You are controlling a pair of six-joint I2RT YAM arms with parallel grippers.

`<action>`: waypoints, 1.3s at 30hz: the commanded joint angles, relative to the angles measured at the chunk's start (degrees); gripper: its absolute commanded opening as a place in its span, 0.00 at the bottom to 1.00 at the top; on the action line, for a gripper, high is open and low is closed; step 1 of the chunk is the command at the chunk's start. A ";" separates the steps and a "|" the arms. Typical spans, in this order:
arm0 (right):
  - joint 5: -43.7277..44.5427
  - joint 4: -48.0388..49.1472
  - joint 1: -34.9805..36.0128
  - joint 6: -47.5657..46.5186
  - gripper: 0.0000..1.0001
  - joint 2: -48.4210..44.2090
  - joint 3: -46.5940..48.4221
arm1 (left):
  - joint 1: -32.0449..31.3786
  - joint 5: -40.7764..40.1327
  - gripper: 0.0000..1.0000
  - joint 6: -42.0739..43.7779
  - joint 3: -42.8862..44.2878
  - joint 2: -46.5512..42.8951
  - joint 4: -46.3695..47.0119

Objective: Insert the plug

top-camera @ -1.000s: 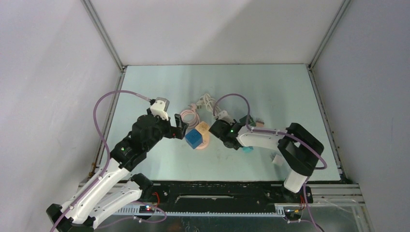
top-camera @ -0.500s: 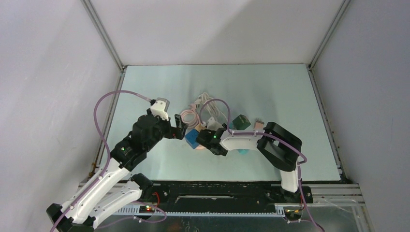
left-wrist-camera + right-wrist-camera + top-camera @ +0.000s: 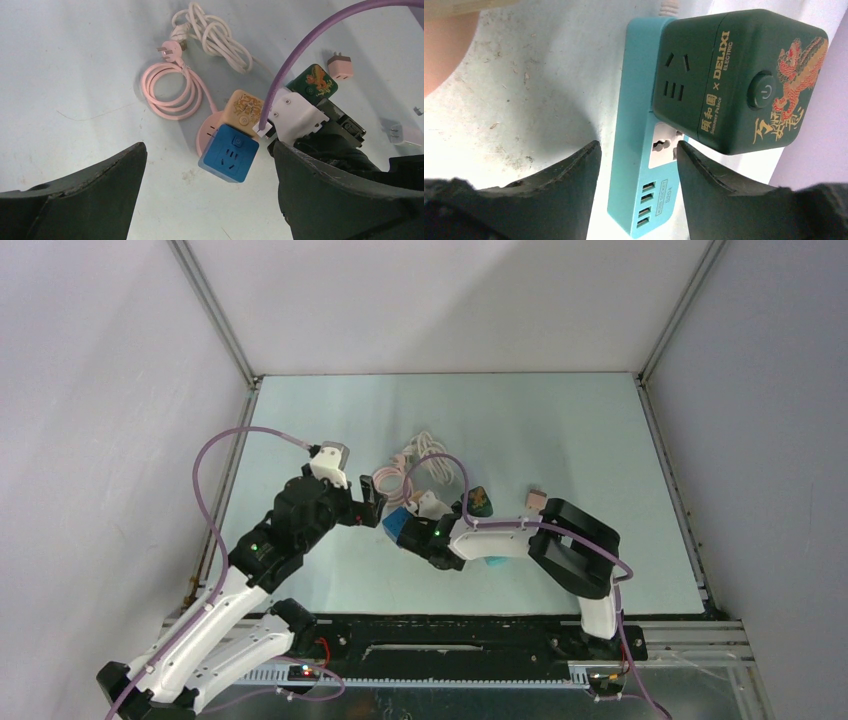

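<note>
The pink plug [image 3: 170, 49] lies at the end of its coiled pink cable [image 3: 170, 92], which runs to a round pink base [image 3: 206, 136]. A blue cube socket [image 3: 229, 152] [image 3: 395, 524] and a tan cube socket [image 3: 243, 107] sit on that base. My left gripper [image 3: 210, 200] [image 3: 375, 502] is open and empty, held high above the table. My right gripper [image 3: 636, 190] [image 3: 432, 536] is open beside the cubes, one jaw on each side of a teal power strip [image 3: 639, 125]. A dark green cube socket [image 3: 739, 80] [image 3: 481, 503] lies over that strip.
A bundled white cable [image 3: 215, 37] lies behind the pink coil. A small pink adapter [image 3: 340, 66] [image 3: 536, 499] sits right of the green cube, and a white adapter [image 3: 402, 135] lies further right. The right arm's purple cable [image 3: 300, 55] arcs over the sockets.
My right arm has swung left, up against the blue and tan cubes. The green cube has shifted left. My left arm has not moved.
</note>
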 commanded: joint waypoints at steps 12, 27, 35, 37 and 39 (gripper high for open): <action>-24.21 2.73 -2.32 1.13 0.86 -20.55 -4.46 | 3.75 8.75 0.99 -1.10 4.11 5.21 5.72; -61.92 17.64 -36.84 -0.68 0.80 -38.95 -14.91 | 2.00 30.88 0.90 -4.96 6.23 25.01 21.63; -75.91 26.10 -45.86 2.02 0.61 -30.73 -14.88 | -2.73 31.58 0.85 -5.71 14.32 41.85 23.46; -76.88 27.38 -46.40 2.30 0.58 -28.37 -14.86 | -2.92 31.27 0.83 -6.76 16.38 45.36 25.39; -76.86 27.95 -46.49 2.42 0.57 -26.66 -14.79 | -3.52 31.11 0.82 -7.46 18.14 48.41 26.11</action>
